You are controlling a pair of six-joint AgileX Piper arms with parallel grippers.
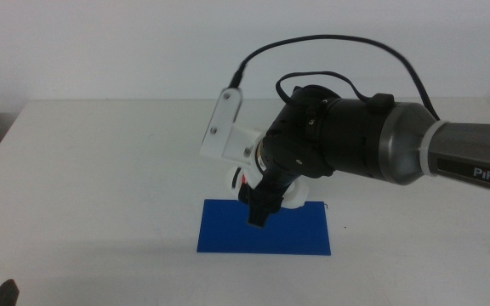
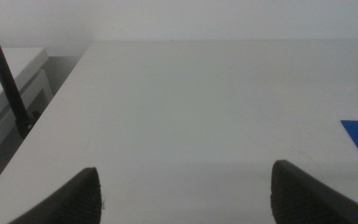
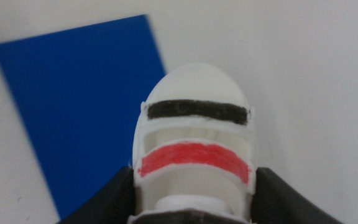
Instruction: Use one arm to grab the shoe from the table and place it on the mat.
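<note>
The right arm reaches in from the right of the middle view, and its right gripper (image 1: 260, 206) hangs over the far edge of the dark-blue mat (image 1: 266, 229). Its jaws are shut on the white shoe (image 3: 194, 143), which shows a black and a red stripe; in the middle view only a bit of the shoe (image 1: 293, 199) peeks out beside the wrist. The wrist view shows the shoe held above the table (image 1: 100, 187), beside the mat (image 3: 73, 106). The left gripper (image 2: 185, 193) waits open near the table's front left corner, holding nothing.
A black cable (image 1: 330, 42) loops above the right arm. White furniture (image 2: 11, 93) stands off the table's left edge, with a thin black rod (image 2: 5, 74) in front of it. The left gripper's tip (image 1: 5, 293) shows at the bottom left.
</note>
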